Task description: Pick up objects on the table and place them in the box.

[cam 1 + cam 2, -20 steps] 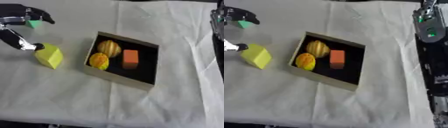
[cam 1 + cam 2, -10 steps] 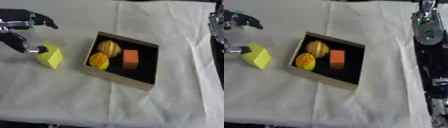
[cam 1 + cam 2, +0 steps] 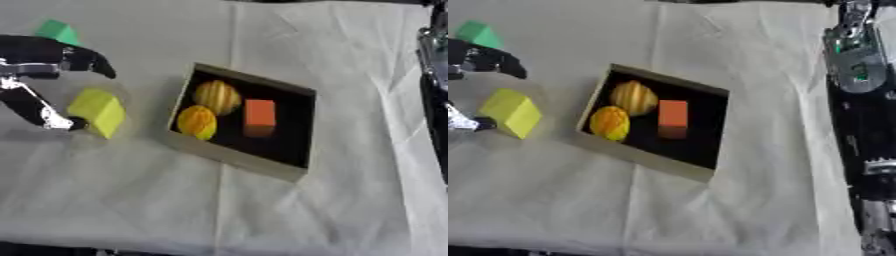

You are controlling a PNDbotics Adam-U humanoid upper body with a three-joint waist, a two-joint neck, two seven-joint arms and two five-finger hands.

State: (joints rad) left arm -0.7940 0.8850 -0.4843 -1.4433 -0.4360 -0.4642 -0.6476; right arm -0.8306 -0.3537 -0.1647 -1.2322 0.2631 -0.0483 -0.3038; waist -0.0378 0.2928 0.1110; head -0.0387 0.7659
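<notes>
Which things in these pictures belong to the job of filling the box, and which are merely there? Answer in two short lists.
Belonging to the job: the box; the yellow block beside the left hand; the green block farther back; the orange block and a croissant and a round yellow-orange bun already in the box.

Merely there: the white cloth; the idle right arm at the right edge.

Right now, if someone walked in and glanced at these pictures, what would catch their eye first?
Probably the dark-lined box near the middle of the white cloth, holding a croissant, a round yellow-orange bun and an orange block. Next, the left hand at the left edge, its fingers spread around a yellow-green block lying on the cloth beside the box. A small green block sits farther back, in the upper left corner.
</notes>
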